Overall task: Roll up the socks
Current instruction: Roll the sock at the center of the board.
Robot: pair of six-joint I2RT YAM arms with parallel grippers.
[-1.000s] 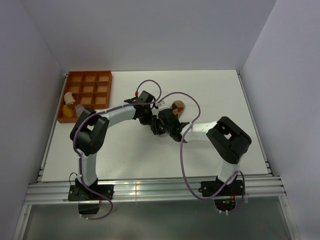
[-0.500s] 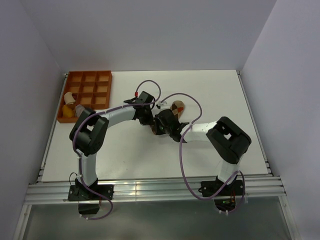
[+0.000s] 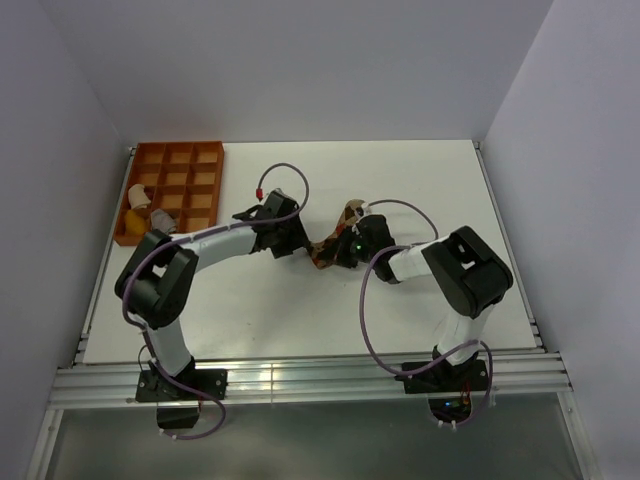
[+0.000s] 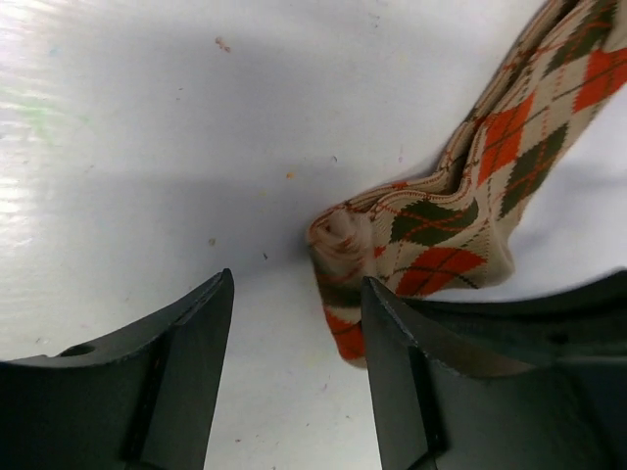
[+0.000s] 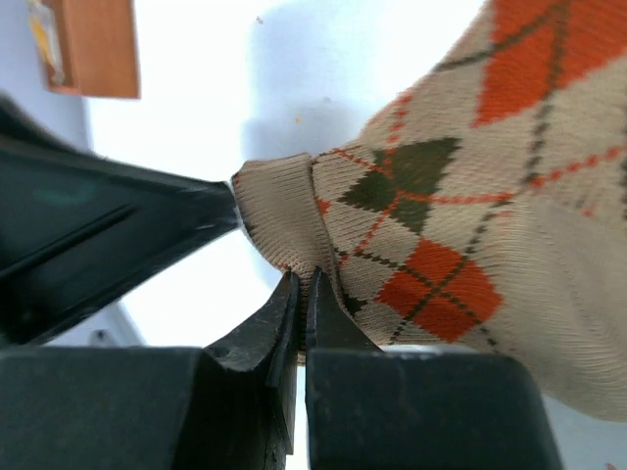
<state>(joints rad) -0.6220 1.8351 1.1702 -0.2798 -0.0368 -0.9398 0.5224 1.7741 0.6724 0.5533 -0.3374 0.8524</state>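
**Argyle sock pinched at one end, roll barely begun**

From the top camera, the argyle sock (image 3: 350, 211) lies stretched out near the middle of the table (image 3: 430, 190). The left gripper (image 3: 305, 248) and the right gripper (image 3: 335, 250) meet at its near end, and an orange tray (image 3: 170, 146) sits at the far left corner. In the left wrist view that gripper's jaws stand apart and hold nothing, with the sock's bunched end just beyond the fingertips, nearer the right-hand one. In the right wrist view the jaws are pressed together on the edge of that same bunched end. By this showing only the first fold or turn has formed. Most of the sock lies unrolled, and the second sock cannot be made out anywhere.
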